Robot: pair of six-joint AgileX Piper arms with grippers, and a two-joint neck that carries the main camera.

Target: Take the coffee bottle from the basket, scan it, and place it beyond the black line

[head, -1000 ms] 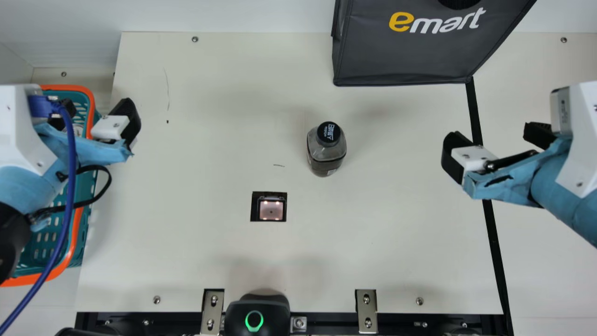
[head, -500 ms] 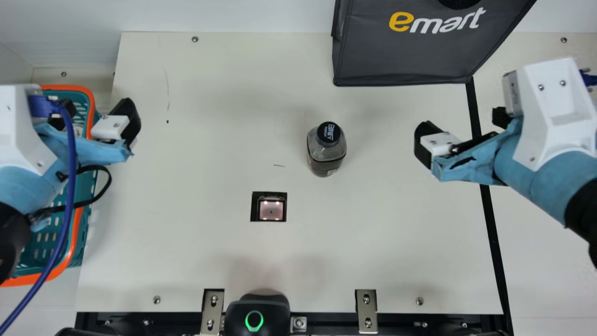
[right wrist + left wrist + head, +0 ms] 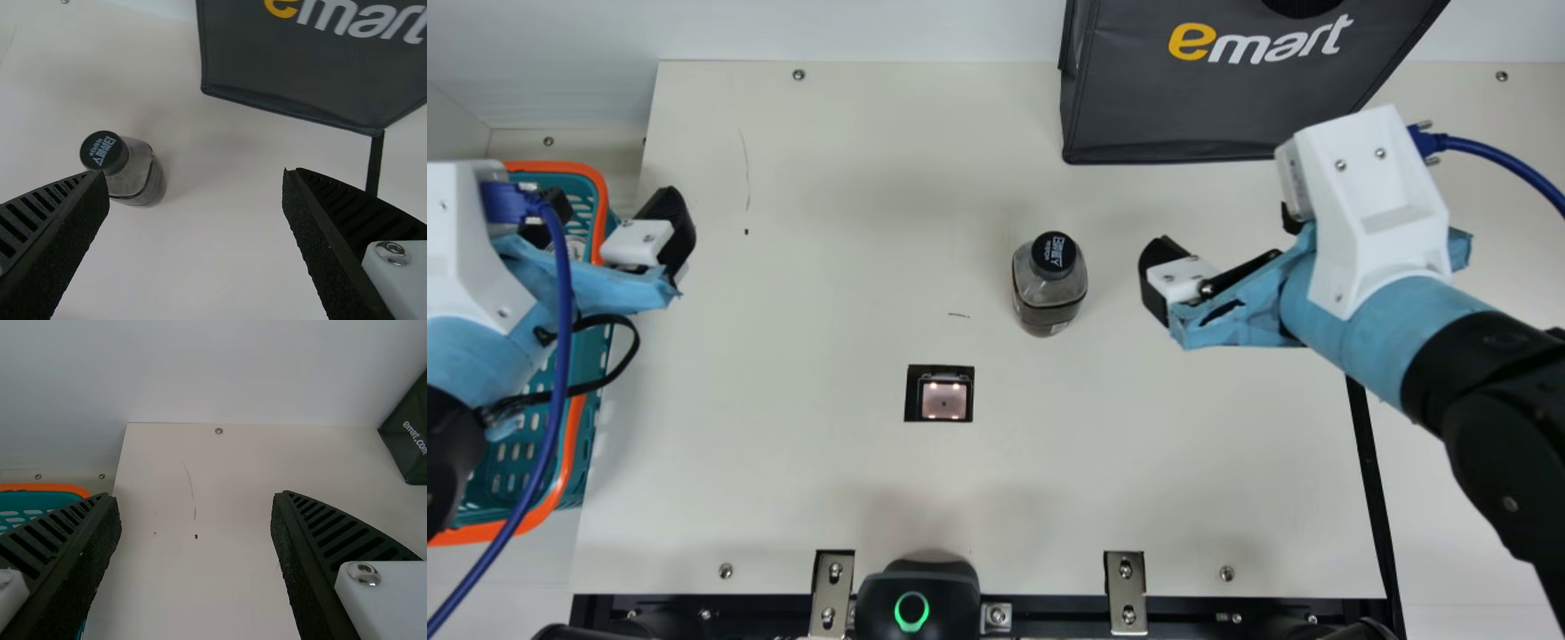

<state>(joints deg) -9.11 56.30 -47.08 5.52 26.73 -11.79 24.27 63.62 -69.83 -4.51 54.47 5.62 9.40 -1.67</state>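
I count two claws, each with its fingers apart: the left claw (image 3: 609, 209) by one basket (image 3: 574, 166), the right claw (image 3: 1223, 233) near one coffee bottle (image 3: 1049, 298), upright on the table (image 3: 827, 267) between them. The main view shows one scanner window (image 3: 943, 401); the right wrist view, one bag (image 3: 287, 73) beyond its claw.

Main view bright w/ soft shadows on table (image 3: 1138, 480), pinkish glow in scanner (image 3: 944, 402), L/R wrist views dimmer

dark bag (image 3: 1183, 107), far side | two metal brackets (image 3: 831, 594), well apart | thin curved scratch (image 3: 746, 164)
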